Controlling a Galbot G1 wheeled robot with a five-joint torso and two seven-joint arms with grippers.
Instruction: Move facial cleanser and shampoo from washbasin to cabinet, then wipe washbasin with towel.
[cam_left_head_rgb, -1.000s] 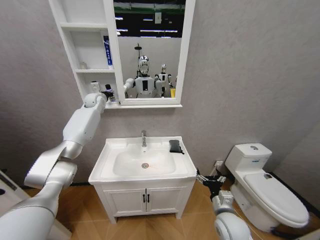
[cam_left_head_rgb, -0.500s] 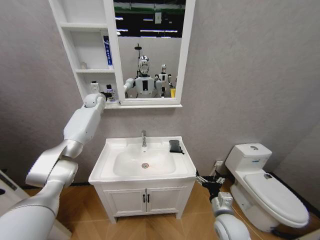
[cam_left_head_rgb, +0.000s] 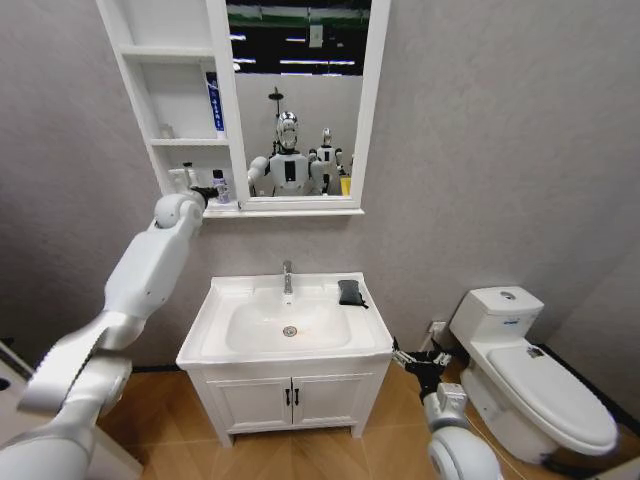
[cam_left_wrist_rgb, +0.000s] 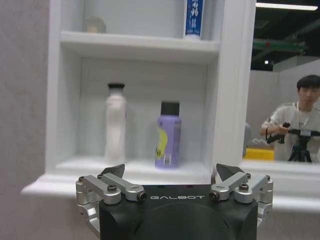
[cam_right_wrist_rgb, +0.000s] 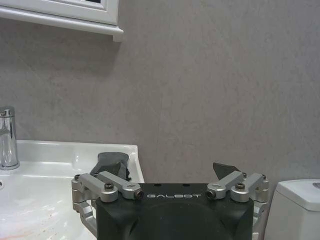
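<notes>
Left gripper (cam_left_wrist_rgb: 170, 172): raised in front of the cabinet's (cam_left_head_rgb: 135, 100) lowest niche, fingers spread wide, gripping nothing, clear of the bottles.
Lowest niche: white bottle (cam_left_wrist_rgb: 115, 122) and purple bottle (cam_left_wrist_rgb: 168, 135) stand upright side by side, apart.
Middle niche: blue-and-white tube (cam_left_wrist_rgb: 193, 17) upright.
Right gripper (cam_right_wrist_rgb: 170, 172): low, beside the washbasin's (cam_left_head_rgb: 215, 305) right front corner, fingers apart, empty.
Towel (cam_left_head_rgb: 350, 292): folded on the washbasin's back right corner.
</notes>
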